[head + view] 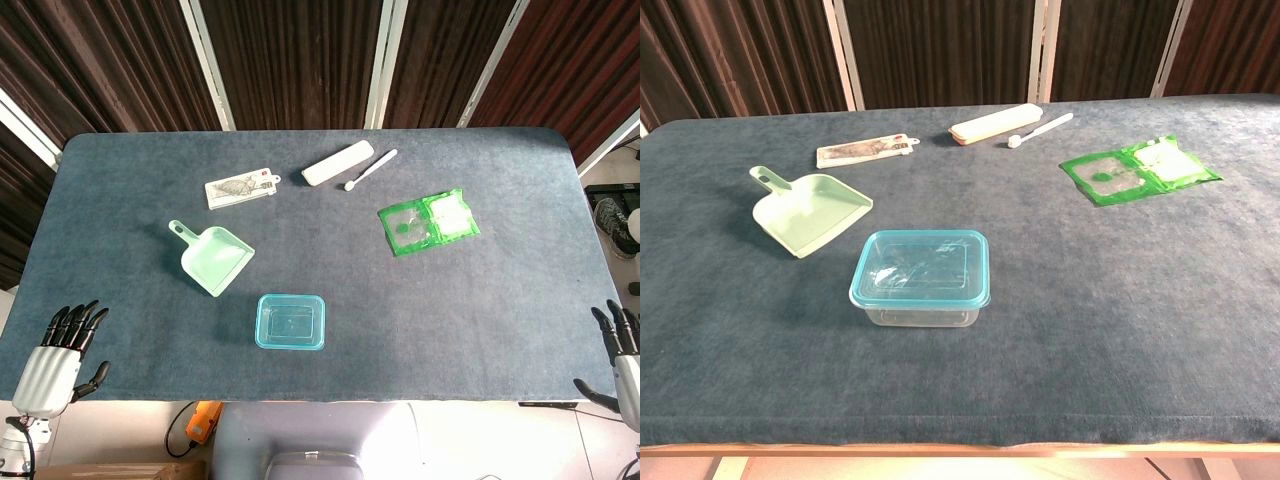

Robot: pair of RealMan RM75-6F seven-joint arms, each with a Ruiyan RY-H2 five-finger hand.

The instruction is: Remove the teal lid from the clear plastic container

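left hand (60, 355): I see it only in the head view, off the near-left corner of the table (120, 250). Fingers spread, holding nothing, touching nothing.
right hand (622, 358): head view only, off the near-right corner, partly cut by the frame edge. The fingers I can see are apart, nothing in them.
container (921, 312): clear plastic box, upright near the front edge, roughly between my two hands and a bit closer to the left one. Well apart from both.
teal lid (922, 268): seated on the container, rim all round, looks flat. Not lifted.
dustpan (808, 210): pale green, up and inward from the left hand, just beyond the container on its left side, handle pointing to the far left. Near the container, not touching.
green packet (1138, 171): flat, far side, forward and inward of the right hand, well apart from the container.
white case (995, 123): long, at the far edge, tilted.
toothbrush (1041, 130): white, just beside the case on the right-hand side; can't tell whether they touch.
card pack (867, 150): flat printed packet, far side, beyond the dustpan.
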